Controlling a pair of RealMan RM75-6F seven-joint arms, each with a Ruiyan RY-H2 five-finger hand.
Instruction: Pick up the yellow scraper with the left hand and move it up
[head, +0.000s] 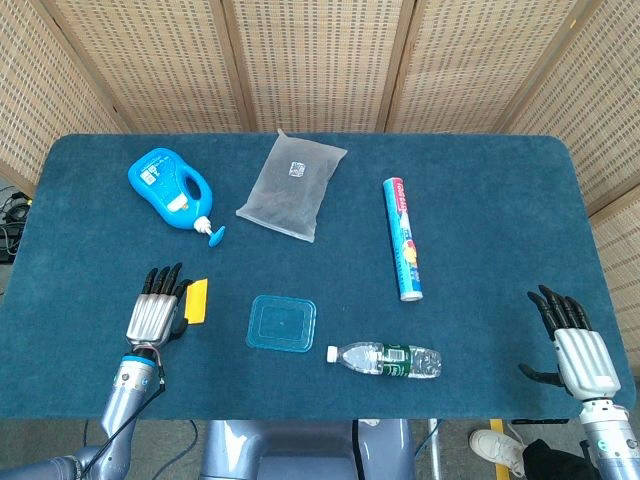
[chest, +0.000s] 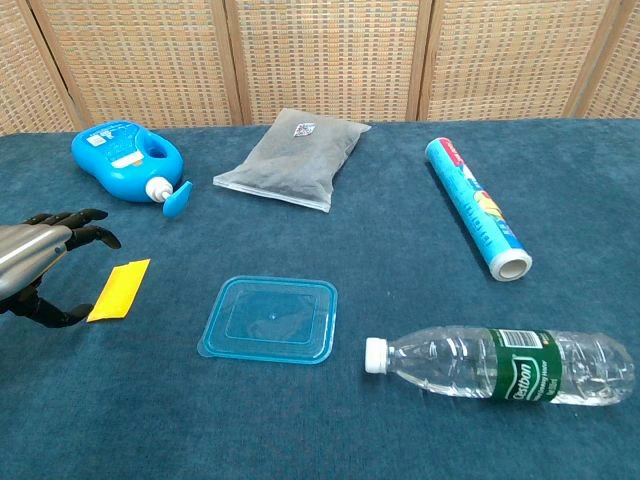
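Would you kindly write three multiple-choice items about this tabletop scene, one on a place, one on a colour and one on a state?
1. Where does the yellow scraper lie?
A. on the grey pouch
B. on the table left of the blue lid
C. inside the clear bottle

2. What colour is the detergent jug?
A. blue
B. red
C. white

3. What is the left robot hand doing?
A. holding the scraper in the air
B. gripping the bottle
C. open beside the scraper, holding nothing

Key: 1 B, as the scraper lies flat on the table just left of the blue lid; 2 A, as the jug's body is bright blue; 3 C, as its fingers are apart and the chest view shows cloth between them and the scraper.
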